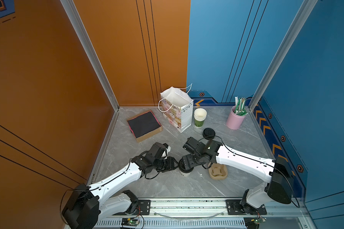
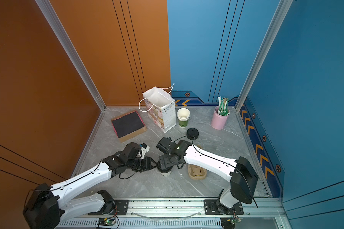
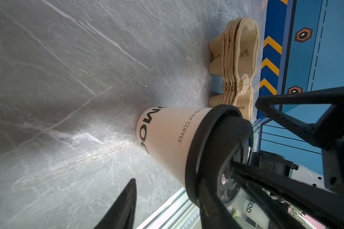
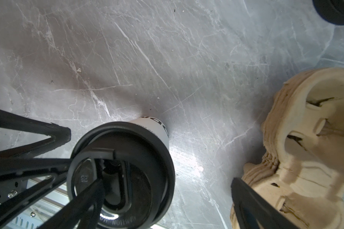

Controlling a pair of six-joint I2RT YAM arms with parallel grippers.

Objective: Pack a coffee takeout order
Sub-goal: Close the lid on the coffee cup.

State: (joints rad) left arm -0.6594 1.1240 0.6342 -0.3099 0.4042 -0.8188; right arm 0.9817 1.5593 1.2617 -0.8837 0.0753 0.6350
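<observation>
A whitish paper cup (image 3: 167,136) with a black lid (image 4: 143,150) stands upright on the grey table (image 1: 167,184), seen in both top views (image 2: 165,171). My left gripper (image 3: 167,183) reaches it from the side, open, with one finger (image 3: 125,204) apart from the cup wall and the other across the lid's rim. My right gripper (image 4: 167,180) hangs over the lid, wide open, one finger lying over the lid top. The black napkin (image 1: 144,123) lies in a cardboard tray at the back left. White-wrapped straws (image 1: 236,101) stand in a pink holder (image 1: 234,120).
An open patterned paper bag (image 1: 177,113) stands at the back. Beside it are a stack of lidless cups (image 1: 200,118) and a spare black lid (image 1: 209,132). A stack of pulp cup carriers (image 1: 217,171) lies close to the right of the cup.
</observation>
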